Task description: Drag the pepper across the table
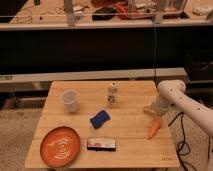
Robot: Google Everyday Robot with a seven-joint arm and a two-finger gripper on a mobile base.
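The pepper [154,128] is a small slim orange cone lying on the right side of the light wooden table [130,97], its point toward the front. My white arm comes in from the right. My gripper [152,113] is low over the tabletop, right at the pepper's upper end. I cannot tell whether it touches the pepper.
A round orange plate [60,145] lies at the front left. A white cup [69,100] stands at the back left, a small white bottle [113,94] at the back middle. A blue sponge [99,119] and a dark flat packet [101,144] lie mid-table. A cable hangs off the right.
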